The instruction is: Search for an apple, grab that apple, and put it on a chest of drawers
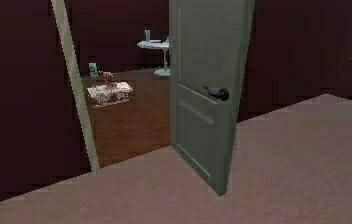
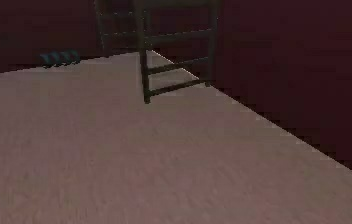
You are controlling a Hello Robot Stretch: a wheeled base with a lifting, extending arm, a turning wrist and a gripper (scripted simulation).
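Observation:
No apple and no chest of drawers can be made out in these views. In the forward view a grey-green door (image 1: 209, 85) with a dark lever handle (image 1: 218, 94) stands ajar in a pale door frame (image 1: 76, 90). Through the gap lies a room with a dark wooden floor (image 1: 134, 120). On that floor sits a low pale box-like thing (image 1: 109, 93), and farther back stands a small round white table (image 1: 159, 50) with a small item on top.
Dark maroon walls (image 1: 294, 50) flank the doorway. Pinkish carpet (image 2: 134, 150) covers the floor on this side. In the arm side view a dark wooden ladder-like frame (image 2: 169, 50) stands against the wall, and a small dark striped object (image 2: 59, 59) lies at the carpet's far edge.

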